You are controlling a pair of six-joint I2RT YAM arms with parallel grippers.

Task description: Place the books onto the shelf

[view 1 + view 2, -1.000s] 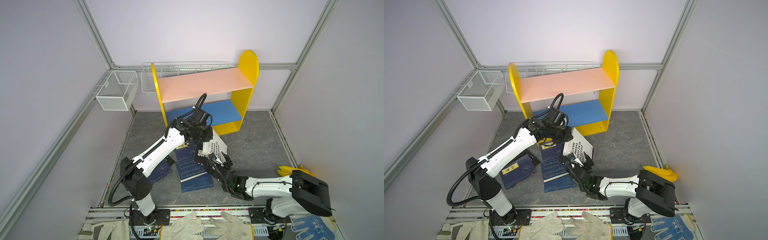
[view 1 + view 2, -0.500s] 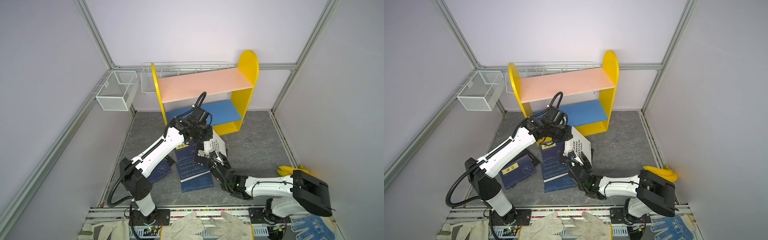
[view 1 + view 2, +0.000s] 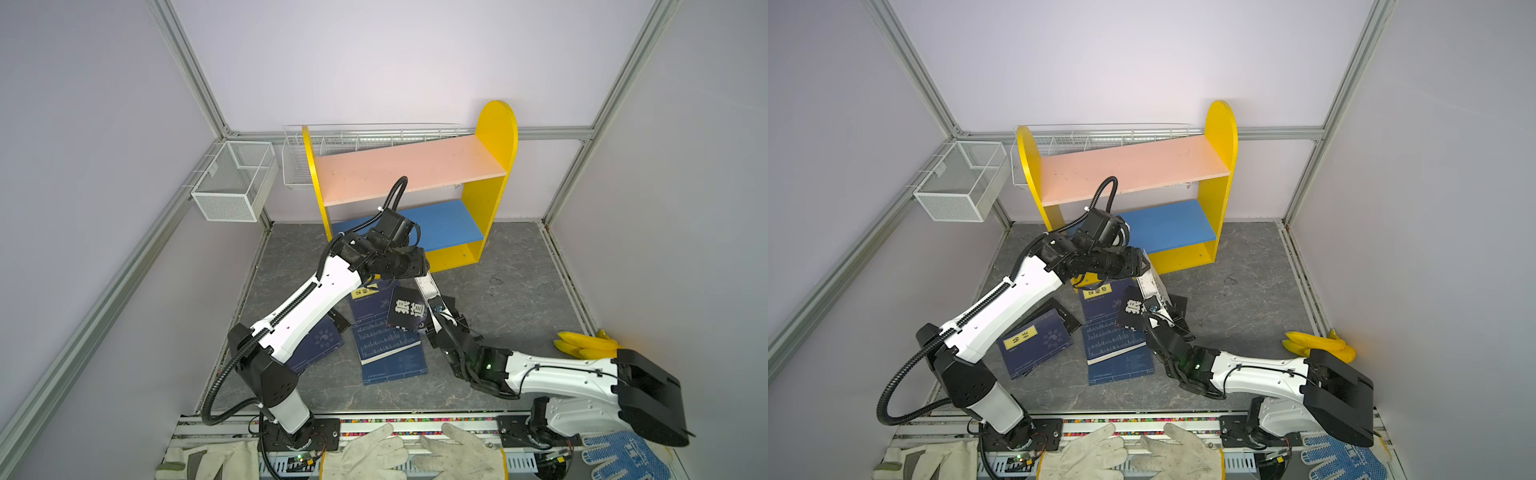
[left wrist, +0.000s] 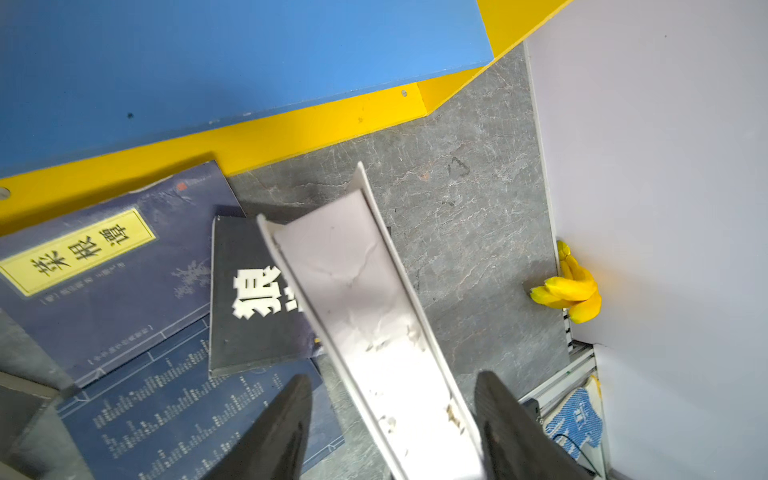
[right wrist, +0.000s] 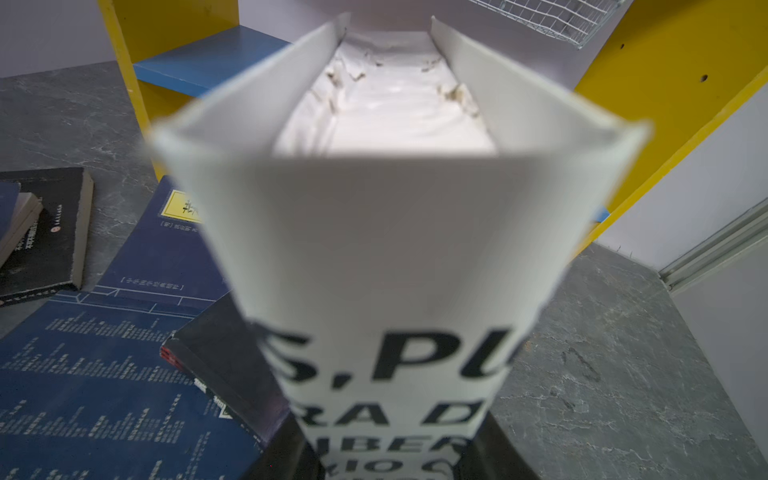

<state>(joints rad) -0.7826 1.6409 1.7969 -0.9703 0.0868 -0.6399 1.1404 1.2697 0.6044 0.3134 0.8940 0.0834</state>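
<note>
The large white book (image 3: 428,287) (image 3: 1153,286) stands on edge just in front of the shelf (image 3: 409,168) (image 3: 1125,166), whose pink and blue boards are bare. My right gripper (image 3: 441,316) (image 5: 390,436) is part closed around the book's lower spine end, its lettering filling the right wrist view. My left gripper (image 3: 419,267) (image 4: 395,378) is open, its fingers (image 4: 291,419) spread either side of the book's top page edge (image 4: 374,316). Navy books (image 3: 390,347) (image 3: 1034,341) and a black book (image 3: 405,311) (image 4: 249,299) lie flat on the floor beside them.
Two white wire baskets (image 3: 232,183) (image 3: 365,137) hang on the back and left walls. A banana bunch (image 3: 584,345) lies at the right wall. Work gloves (image 3: 415,453) rest on the front rail. Another black book (image 5: 54,232) lies further left on the grey floor (image 3: 498,299).
My left gripper, shut on the white book's top a second ago, has opened. My right gripper has part closed around the book's lower end, and the book now stands steeper.
</note>
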